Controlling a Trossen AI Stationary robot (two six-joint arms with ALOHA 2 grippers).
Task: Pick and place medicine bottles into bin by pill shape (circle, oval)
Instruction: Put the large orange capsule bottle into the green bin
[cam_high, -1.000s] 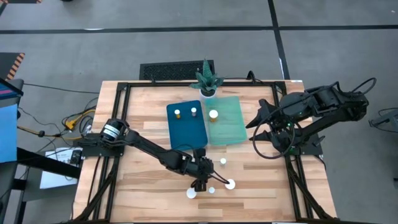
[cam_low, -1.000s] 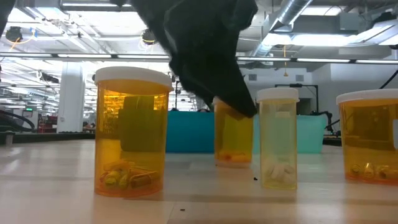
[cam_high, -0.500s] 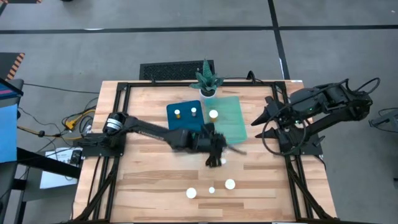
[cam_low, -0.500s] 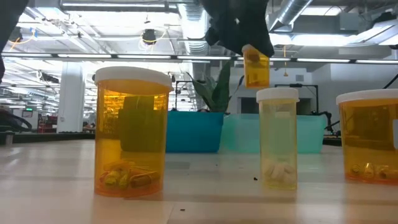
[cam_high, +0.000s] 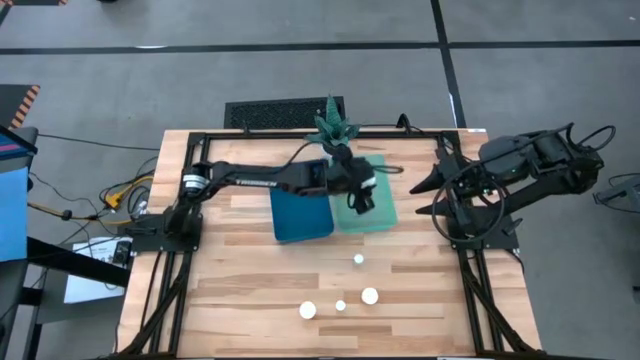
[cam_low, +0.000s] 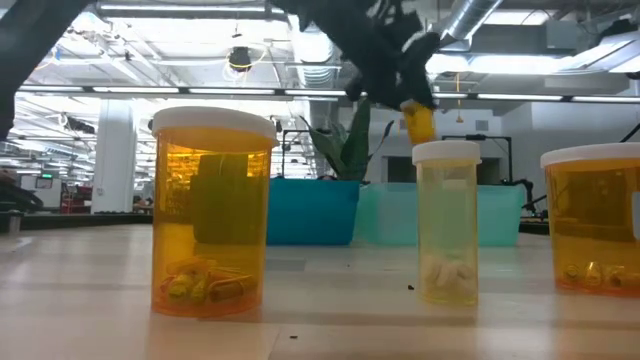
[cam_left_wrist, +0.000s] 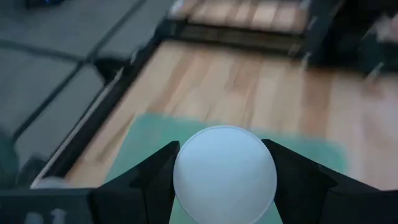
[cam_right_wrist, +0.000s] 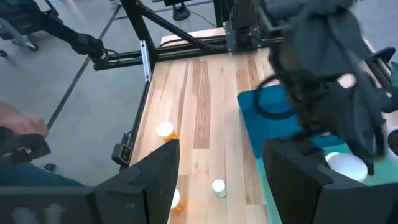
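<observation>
My left gripper (cam_high: 358, 196) is shut on a small amber medicine bottle (cam_low: 418, 122) with a white cap (cam_left_wrist: 224, 173). It holds the bottle in the air over the light green bin (cam_high: 380, 214). A dark teal bin (cam_high: 300, 218) lies beside the green one. Several more bottles stand upright on their bases on the wood near the near edge: (cam_high: 358, 259), (cam_high: 308, 310), (cam_high: 340, 305), (cam_high: 370, 295). Three of them show in the low view (cam_low: 212, 210), (cam_low: 447, 222), (cam_low: 595, 222). My left arm hides whatever bottles are in the bins. My right gripper (cam_high: 425, 195) is open and empty at the table's right side. My left gripper pinches the bottle between its two fingers (cam_left_wrist: 155, 180), one on each side at the white cap's rim (cam_left_wrist: 180, 168). The fingers come from above, slanting well forward. The bottle hangs below them, slightly tilted, clear of the green bin.
A potted green plant (cam_high: 332, 128) stands at the far edge just behind the bins. Black frame rails (cam_high: 190, 200) run along the table's sides. Bare wood lies between the bins and the bottles near the near edge.
My left gripper has taken a bottle from the group near the near edge and lifted it clear. It has carried it toward the far edge, to a place above the green bin. The other bottles have stayed where they were.
</observation>
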